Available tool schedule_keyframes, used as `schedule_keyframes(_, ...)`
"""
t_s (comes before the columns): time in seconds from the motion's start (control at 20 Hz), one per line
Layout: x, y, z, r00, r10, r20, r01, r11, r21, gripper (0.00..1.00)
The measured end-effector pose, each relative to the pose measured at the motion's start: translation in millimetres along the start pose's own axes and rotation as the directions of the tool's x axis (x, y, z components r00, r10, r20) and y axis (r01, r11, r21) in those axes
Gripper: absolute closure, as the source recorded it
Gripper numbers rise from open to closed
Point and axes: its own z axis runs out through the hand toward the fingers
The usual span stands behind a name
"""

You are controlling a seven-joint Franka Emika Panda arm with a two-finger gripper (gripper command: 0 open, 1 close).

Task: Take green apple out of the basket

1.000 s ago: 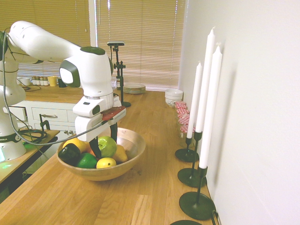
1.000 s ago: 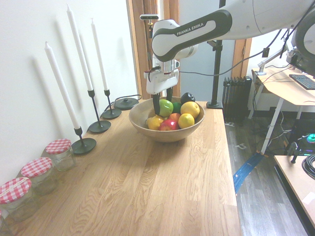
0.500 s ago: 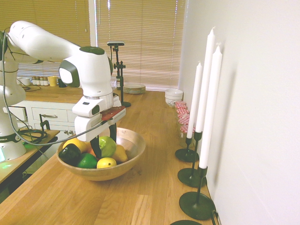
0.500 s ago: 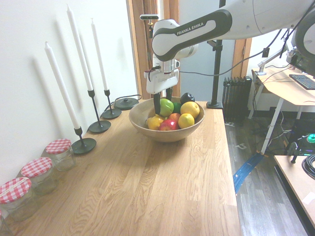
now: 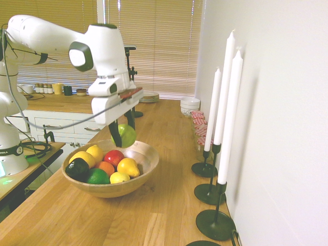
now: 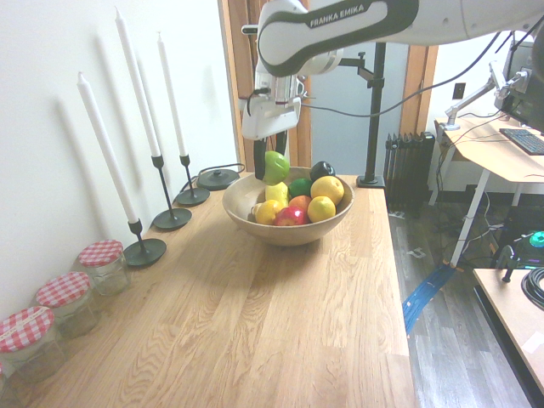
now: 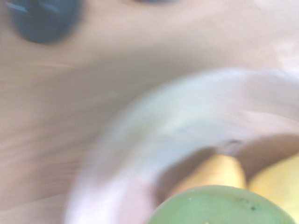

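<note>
The green apple [image 5: 126, 135] [image 6: 275, 167] hangs in the air just above the basket [image 5: 146, 169] [image 6: 285, 233], between the dark fingers of my gripper [image 5: 123, 134] [image 6: 270, 167], which is shut on it. In the wrist view the apple [image 7: 219, 207] fills the lower edge, blurred, with the basket's pale rim [image 7: 140, 126] beneath it. The wooden basket stands on the long wooden counter and still holds several other fruits.
Left in the basket are lemons [image 5: 128, 167], a red apple [image 5: 114, 156], an orange [image 5: 106, 168], a lime [image 5: 96, 176] and a dark avocado [image 5: 77, 168]. Three tall white candles on black holders [image 5: 215, 224] [image 6: 144, 251] line the wall. Red-lidded jars [image 6: 102, 263] stand further along.
My gripper closed on the green apple in the basket and rose, lifting it clear of the other fruit. A red apple and orange underneath are now exposed.
</note>
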Motion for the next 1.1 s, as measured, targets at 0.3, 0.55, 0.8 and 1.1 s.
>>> schedule_keyframes(0.3,-98,-80,-38,0.993,-0.111,-0.04,0.112,0.994,0.013,1.0)
schedule_keyframes(0.55,-177,-135,-25,0.98,-0.193,-0.044,0.193,0.981,-0.018,1.0)
schedule_keyframes(0.8,-208,-148,32,0.975,-0.222,-0.023,0.219,0.972,-0.084,1.0)
schedule_keyframes(1.1,-208,-134,103,0.977,-0.211,-0.001,0.209,0.969,-0.132,1.0)
